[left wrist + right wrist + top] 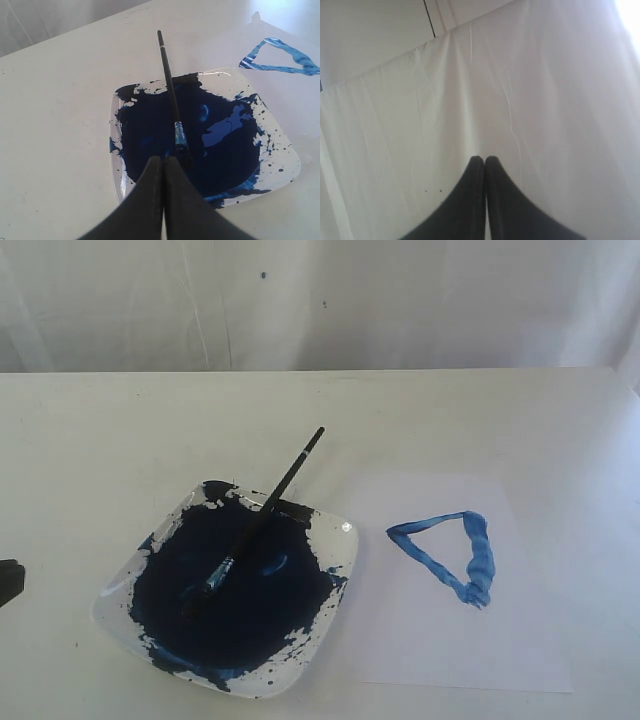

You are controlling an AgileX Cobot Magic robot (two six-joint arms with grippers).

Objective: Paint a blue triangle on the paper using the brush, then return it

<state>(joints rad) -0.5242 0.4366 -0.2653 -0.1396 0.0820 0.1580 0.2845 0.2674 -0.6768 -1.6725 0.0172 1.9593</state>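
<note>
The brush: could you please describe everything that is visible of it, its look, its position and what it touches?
The brush is thin and long, with a smooth-looking black handle, a small ferrule smeared blue, and bristles lying in the dark blue paint. It lies slanted across the clear plate, its handle crossing the far rim and sticking out over the table. Nothing holds it; it lies apart from the paper.

The brush [268, 508] lies on the plate [338, 545], left of the paper [440, 640].
</note>
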